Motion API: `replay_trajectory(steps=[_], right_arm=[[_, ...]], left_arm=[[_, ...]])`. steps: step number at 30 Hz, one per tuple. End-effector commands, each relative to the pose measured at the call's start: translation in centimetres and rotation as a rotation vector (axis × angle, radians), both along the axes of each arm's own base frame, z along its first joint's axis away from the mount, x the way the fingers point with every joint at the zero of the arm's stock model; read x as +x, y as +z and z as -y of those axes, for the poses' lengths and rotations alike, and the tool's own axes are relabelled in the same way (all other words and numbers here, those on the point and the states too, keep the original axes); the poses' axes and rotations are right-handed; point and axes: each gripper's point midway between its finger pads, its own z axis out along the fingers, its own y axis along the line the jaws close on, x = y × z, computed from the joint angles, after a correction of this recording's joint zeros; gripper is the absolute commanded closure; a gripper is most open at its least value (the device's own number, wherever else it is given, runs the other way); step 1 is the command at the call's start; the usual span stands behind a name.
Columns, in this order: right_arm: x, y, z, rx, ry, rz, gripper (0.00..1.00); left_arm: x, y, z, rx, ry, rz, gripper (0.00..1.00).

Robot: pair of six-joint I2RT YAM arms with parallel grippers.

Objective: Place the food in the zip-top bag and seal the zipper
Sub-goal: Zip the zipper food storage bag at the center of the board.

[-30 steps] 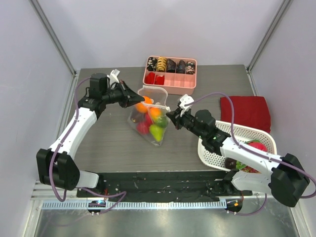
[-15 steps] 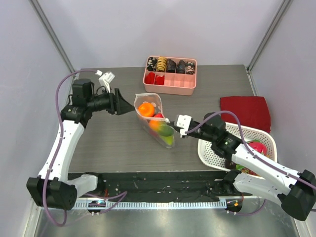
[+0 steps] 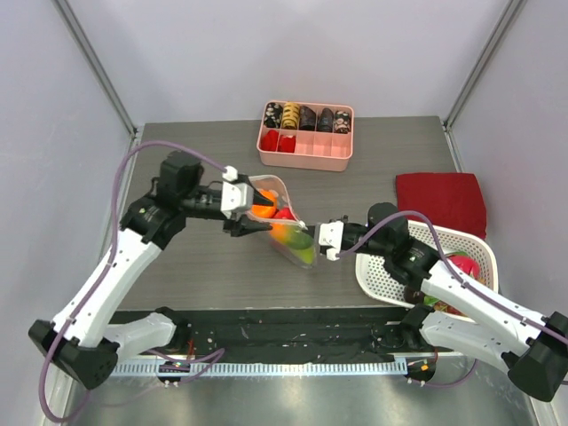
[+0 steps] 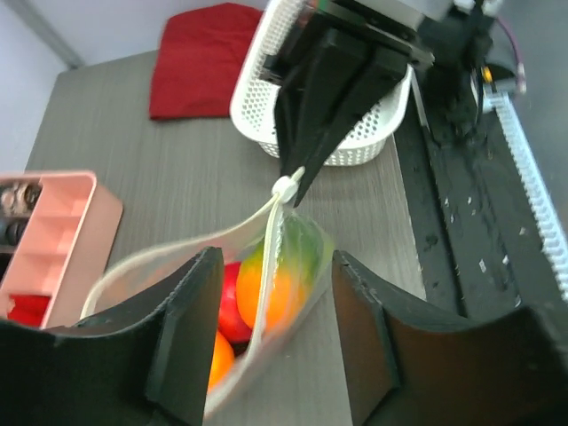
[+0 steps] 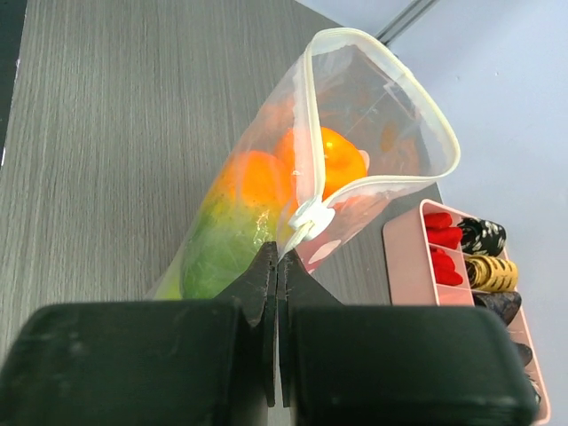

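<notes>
The zip-top bag (image 3: 282,224) lies tilted on the table with the food inside: an orange fruit (image 3: 263,209), a red apple (image 4: 232,303) and a green pear (image 5: 216,255). My right gripper (image 3: 322,240) is shut on the zipper (image 5: 308,218) at its white slider, at the bag's near right corner. Beyond the slider the whitish rim (image 5: 382,67) stands open in a loop. My left gripper (image 4: 271,324) is open and straddles the bag's other end, with fruit showing between its fingers (image 4: 182,333).
A pink compartment tray (image 3: 306,165) with rolled-up socks stands at the back. A white perforated basket (image 3: 387,277) sits under my right arm, with a red cloth (image 3: 441,201) behind it. The black base rail (image 3: 293,328) runs along the near edge.
My left gripper let go of the bag's rim, drew back to the left, then came in again with open jaws around the bag. My right gripper pulled the zipper end rightward and nearer.
</notes>
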Motion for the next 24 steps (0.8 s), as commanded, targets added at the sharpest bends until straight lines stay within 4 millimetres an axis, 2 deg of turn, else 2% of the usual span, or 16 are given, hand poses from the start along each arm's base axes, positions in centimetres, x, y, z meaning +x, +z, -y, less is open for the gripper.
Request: replay_trajectory(steps=[1, 4, 9, 11, 15, 20, 24], right_arm=[[-0.5, 3.4, -0.1, 0.061, 0.028, 0.096, 0.99], [-0.6, 3.4, 0.0, 0.058, 0.032, 0.098, 0.99], [-1.0, 3.2, 0.0, 0.045, 0.057, 0.115, 0.99], [-1.1, 3.2, 0.0, 0.046, 0.06, 0.117, 0.99], [-1.3, 3.1, 0.0, 0.039, 0.072, 0.131, 0.99], [-1.2, 3.1, 0.0, 0.036, 0.072, 0.142, 0.99], [-1.1, 3.2, -0.1, 0.035, 0.073, 0.145, 0.99]], left_arm=[[0.1, -0.6, 2.6, 0.075, -0.118, 0.215, 0.5], [0.5, -1.1, 4.1, 0.106, -0.129, 0.241, 0.54], [0.2, -1.2, 5.9, 0.098, -0.156, 0.309, 0.54], [0.2, -1.6, 6.3, 0.106, -0.167, 0.302, 0.52], [0.2, -2.6, 7.0, 0.132, -0.171, 0.289, 0.42], [-0.1, -3.5, 7.7, 0.149, -0.191, 0.268, 0.43], [0.1, -3.5, 8.2, 0.151, -0.191, 0.254, 0.48]])
